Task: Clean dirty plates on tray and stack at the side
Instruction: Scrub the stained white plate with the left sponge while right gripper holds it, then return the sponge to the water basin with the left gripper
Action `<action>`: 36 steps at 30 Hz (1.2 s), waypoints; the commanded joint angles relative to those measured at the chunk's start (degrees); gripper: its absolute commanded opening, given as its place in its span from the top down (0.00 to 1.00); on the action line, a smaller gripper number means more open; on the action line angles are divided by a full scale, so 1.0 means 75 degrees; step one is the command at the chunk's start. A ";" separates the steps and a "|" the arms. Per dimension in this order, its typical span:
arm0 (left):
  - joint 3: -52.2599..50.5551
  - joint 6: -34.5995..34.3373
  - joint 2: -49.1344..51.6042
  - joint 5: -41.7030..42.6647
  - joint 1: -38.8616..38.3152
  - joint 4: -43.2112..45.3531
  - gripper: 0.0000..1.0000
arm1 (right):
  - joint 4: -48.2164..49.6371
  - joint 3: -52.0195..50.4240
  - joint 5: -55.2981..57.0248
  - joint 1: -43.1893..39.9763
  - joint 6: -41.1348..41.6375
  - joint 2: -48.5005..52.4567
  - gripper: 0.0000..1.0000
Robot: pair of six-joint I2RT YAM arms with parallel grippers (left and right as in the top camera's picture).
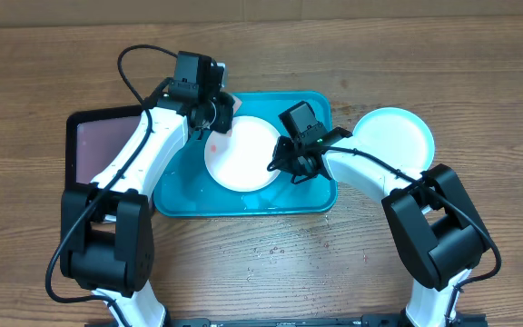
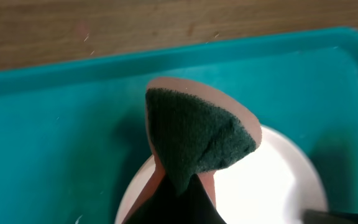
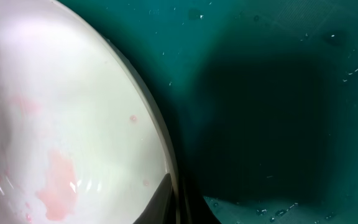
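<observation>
Green sponge (image 2: 194, 134), clamped in left gripper (image 1: 214, 120), should scrub smears (image 1: 215, 144) at ten o'clock; right gripper (image 1: 284, 163) clamps white plate (image 1: 243, 159) rim.

white plate (image 3: 73, 93): glossy plastic | tray (image 2: 55, 143): smooth plastic | sponge (image 2: 191, 130): rough fibre

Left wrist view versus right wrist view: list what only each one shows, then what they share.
Only the left wrist: a sponge with a dark green scouring face, and wood-grain tabletop beyond the rim. Only the right wrist: pink smears on the plate and water droplets on the tray floor. Both: the white plate lying in the teal tray.
</observation>
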 commanded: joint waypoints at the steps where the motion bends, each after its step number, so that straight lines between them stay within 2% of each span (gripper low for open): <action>1: 0.0154 -0.0163 0.0061 0.0393 -0.0172 0.0204 0.96 | 0.0003 0.0082 0.0134 0.0009 -0.0026 0.0061 0.96; 10: 0.0154 -0.0160 0.0933 0.0376 -0.0356 0.0825 0.96 | 0.0017 0.0082 0.0131 0.0009 -0.0026 0.0061 0.96; 14: 0.0157 -0.0160 0.1081 -0.0093 -0.0259 0.0656 0.96 | -0.0003 0.0082 0.0134 0.0006 -0.0026 0.0061 0.96; 19: 0.0160 -0.0085 0.0764 -0.0944 -0.0079 0.0388 0.96 | -0.0003 0.0082 0.0134 0.0006 -0.0026 0.0061 0.96; 25: 0.0169 0.0073 -0.0210 -0.0831 0.0087 0.0175 0.96 | -0.0006 0.0082 0.0134 0.0000 -0.0026 0.0061 0.96; 31: 0.0169 0.0023 -0.1207 -0.0758 0.0111 -0.1032 0.96 | -0.0061 0.0082 0.0134 0.0000 -0.0026 0.0061 0.96; 36: 0.0166 -0.0367 -0.1629 -0.1218 0.0425 -0.2247 0.96 | -0.0064 0.0082 0.0134 0.0000 -0.0026 0.0061 0.94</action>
